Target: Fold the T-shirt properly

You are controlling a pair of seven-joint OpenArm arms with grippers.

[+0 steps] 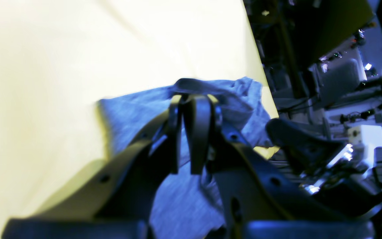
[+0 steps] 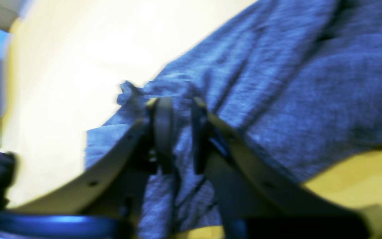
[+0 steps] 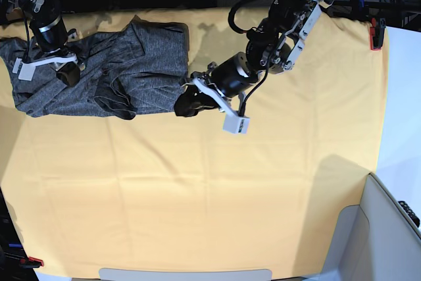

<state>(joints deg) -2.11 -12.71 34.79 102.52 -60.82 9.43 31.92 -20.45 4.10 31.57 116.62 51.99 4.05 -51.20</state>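
T-shirt (image 3: 99, 77) heathered charcoal grey; cloth (image 3: 197, 189) plain yellow.

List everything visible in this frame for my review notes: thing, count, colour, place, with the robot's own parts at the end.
T-shirt: one, heathered charcoal grey, bunched and creased at the far left of the table, not yet folded.
Yellow cloth: one, plain yellow, spread over the whole table under the shirt.
Red clamps: two, red, at the cloth's far right edge and near left corner.
Grey panel: one, light grey, near right corner of the base view.
Left tool: one, black, shut on nothing, above the shirt's right end.
Right tool: one, black, fingers nearly together, empty, above the shirt's left end.
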